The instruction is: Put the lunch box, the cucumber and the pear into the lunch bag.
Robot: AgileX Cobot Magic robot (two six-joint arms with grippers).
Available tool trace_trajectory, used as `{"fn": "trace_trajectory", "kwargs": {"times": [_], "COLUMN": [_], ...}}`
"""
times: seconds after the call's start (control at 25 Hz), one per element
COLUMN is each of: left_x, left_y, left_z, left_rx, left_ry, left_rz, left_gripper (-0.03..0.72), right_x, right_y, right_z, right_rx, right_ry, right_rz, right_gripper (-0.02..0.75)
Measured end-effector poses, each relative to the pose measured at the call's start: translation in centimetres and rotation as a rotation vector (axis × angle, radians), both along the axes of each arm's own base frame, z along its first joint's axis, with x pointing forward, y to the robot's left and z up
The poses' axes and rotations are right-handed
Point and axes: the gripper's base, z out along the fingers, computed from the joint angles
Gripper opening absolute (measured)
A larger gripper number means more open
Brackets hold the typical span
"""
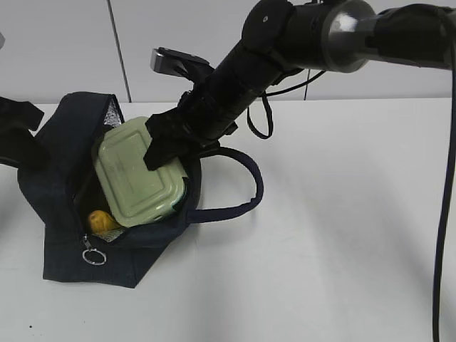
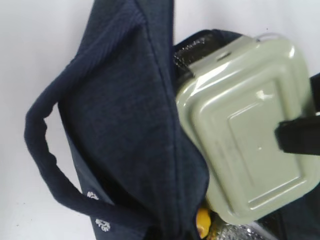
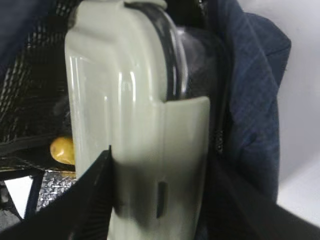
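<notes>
The lunch bag [image 1: 64, 235] lies open on the white table, silvery lining showing. The lunch box [image 1: 139, 182] with its sage-green lid stands tilted in the bag's mouth, partly inside. My right gripper [image 1: 167, 146] is shut on its upper right edge; in the right wrist view [image 3: 160, 200] its black fingers [image 3: 95, 200] clamp lid and glass [image 3: 115, 100]. The pear [image 1: 103, 221] lies inside the bag below the box, also seen in the wrist views [image 2: 202, 222] [image 3: 62, 149]. My left gripper [image 1: 25, 128] holds the bag's left wall [image 2: 130, 115] up. The cucumber is hidden.
The zipper's metal ring pull [image 1: 93, 255] hangs at the bag's front corner. One loop handle [image 1: 253, 185] lies on the table to the right of the bag, the other [image 2: 45, 150] to its left. White table [image 1: 320, 249] extends to the right and front.
</notes>
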Motion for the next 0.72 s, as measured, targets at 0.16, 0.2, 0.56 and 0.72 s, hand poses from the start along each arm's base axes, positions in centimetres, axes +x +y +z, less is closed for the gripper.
{"fn": "trace_trajectory", "kwargs": {"times": [0.16,0.2,0.56,0.72], "left_x": [0.0,0.0,0.0,0.0], "left_y": [0.0,0.0,0.1,0.3], "left_z": [0.0,0.0,0.0,-0.1], "left_rx": [0.0,0.0,0.011,0.017], "left_ry": [-0.001,-0.001,0.003,0.006], "left_rz": [0.0,0.0,-0.003,-0.001], "left_gripper": [0.012,0.012,0.012,0.012], "right_x": [0.0,0.0,-2.6,-2.9], "right_y": [-0.2,0.0,5.0,5.5], "right_z": [-0.1,-0.1,0.8,0.9], "right_rx": [-0.021,-0.011,0.124,0.134], "right_ry": [0.006,0.006,-0.055,-0.092], "right_rz": [-0.013,-0.006,0.08,0.112], "right_gripper": [0.372,0.372,0.389,0.476]}}
